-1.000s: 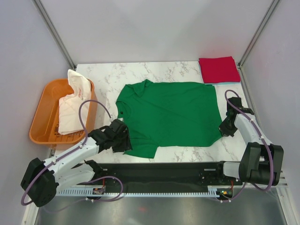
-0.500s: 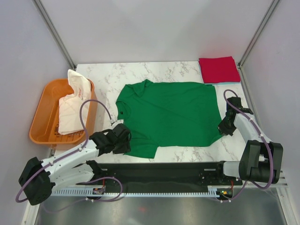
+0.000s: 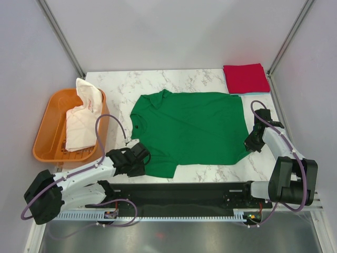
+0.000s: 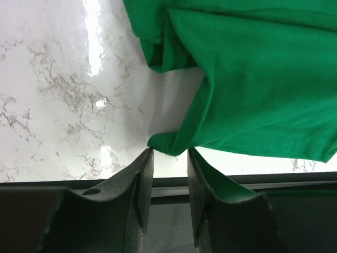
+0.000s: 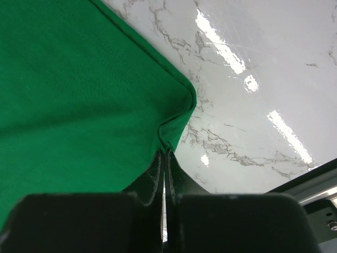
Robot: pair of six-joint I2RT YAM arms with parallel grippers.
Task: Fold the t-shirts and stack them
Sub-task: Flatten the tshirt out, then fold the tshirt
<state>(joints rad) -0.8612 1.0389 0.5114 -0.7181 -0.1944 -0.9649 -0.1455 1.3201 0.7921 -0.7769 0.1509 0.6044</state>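
The green t-shirt (image 3: 189, 129) lies spread flat on the marble table, collar to the left. My left gripper (image 3: 141, 158) is at its near-left sleeve. In the left wrist view the jaws (image 4: 169, 153) stand apart, with a folded tip of the green cloth (image 4: 253, 79) at the fingertips. My right gripper (image 3: 250, 143) is shut on the shirt's near-right hem corner, and the right wrist view (image 5: 165, 153) shows the cloth (image 5: 79, 95) pinched there. A folded red t-shirt (image 3: 246, 78) lies at the back right. A white t-shirt sits in the tub.
The orange plastic tub (image 3: 47, 132) stands off the table's left edge. A thin pale blue edge (image 3: 247, 94) shows under the red shirt. The table's near edge and a black rail (image 3: 179, 192) run just on the near side of both grippers. Grey walls enclose the sides.
My left gripper has moved slightly towards me at the green shirt's near-left sleeve edge. My right gripper has stayed in place, still holding the hem corner.
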